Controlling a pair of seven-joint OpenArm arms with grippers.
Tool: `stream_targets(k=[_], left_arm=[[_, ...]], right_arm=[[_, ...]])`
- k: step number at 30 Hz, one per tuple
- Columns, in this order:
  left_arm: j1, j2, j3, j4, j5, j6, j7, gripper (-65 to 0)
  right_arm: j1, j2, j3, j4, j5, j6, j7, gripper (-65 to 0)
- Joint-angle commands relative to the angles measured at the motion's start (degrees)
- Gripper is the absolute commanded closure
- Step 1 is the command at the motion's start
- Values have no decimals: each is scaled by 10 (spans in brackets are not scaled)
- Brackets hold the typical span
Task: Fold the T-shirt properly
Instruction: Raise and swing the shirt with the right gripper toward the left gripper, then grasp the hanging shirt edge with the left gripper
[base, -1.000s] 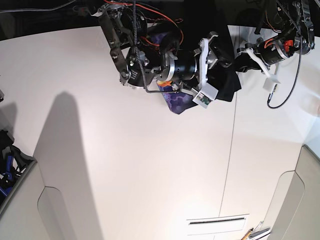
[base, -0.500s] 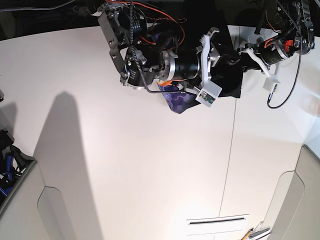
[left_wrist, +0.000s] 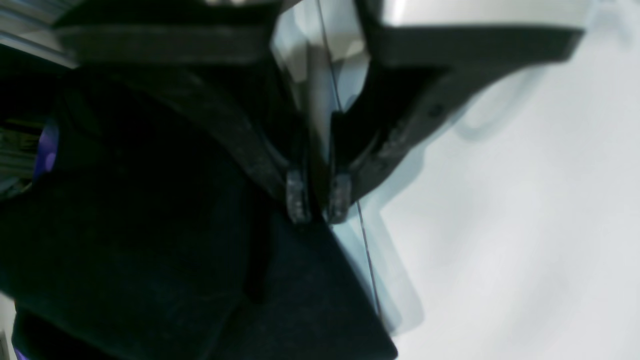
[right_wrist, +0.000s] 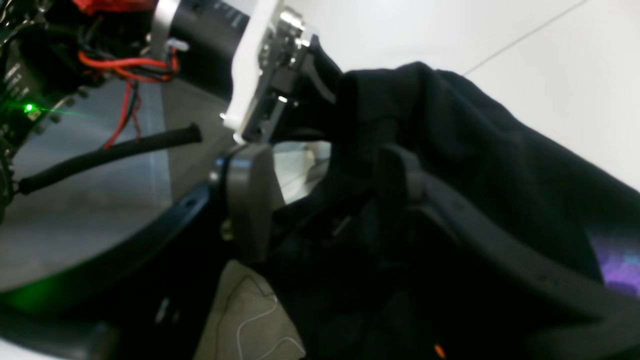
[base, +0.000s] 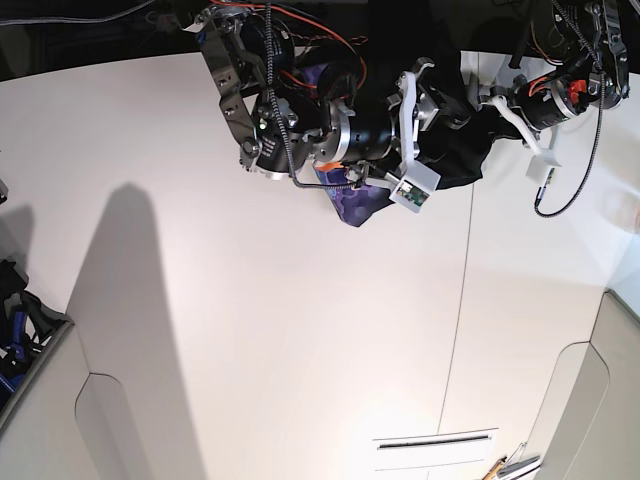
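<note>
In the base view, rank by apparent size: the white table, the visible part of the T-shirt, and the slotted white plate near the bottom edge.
1. white table, which fills most of the frame.
2. T-shirt, though the arms hide much of it, so only its visible part counts.
3. slotted white plate, clearly the smallest.

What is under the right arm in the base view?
The bunched black T-shirt, with a purple-blue printed corner poking out onto the white table. The arm hides how the rest is folded.
</note>
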Motion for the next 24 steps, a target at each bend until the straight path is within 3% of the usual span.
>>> stream_targets(k=[1, 5, 9, 11, 13, 18, 24], left_arm=[[-2, -7, -3, 7, -12, -13, -4, -91], [-3, -8, -19, 9, -25, -29, -5, -91], [-3, -8, -64, 29, -95, -46, 22, -91], [-2, -8, -88, 45, -130, -46, 39, -91], [-1, -8, -106, 63, -165, -46, 57, -90], [9, -6, -109, 102, -272, -46, 119, -5], [44, 17, -103, 150, -315, -46, 131, 0]], right_arm=[[13, -8, -1, 10, 13, 2, 11, -319], [42, -8, 9, 10, -34, 2, 11, -319], [72, -8, 41, 10, -77, 2, 11, -288], [81, -8, 65, 10, -79, 2, 11, -176], [82, -8, 91, 10, -79, 2, 11, -8], [82, -5, 154, 10, -79, 2, 12, 0], [82, 36, 179, 10, -74, 2, 13, 0]])
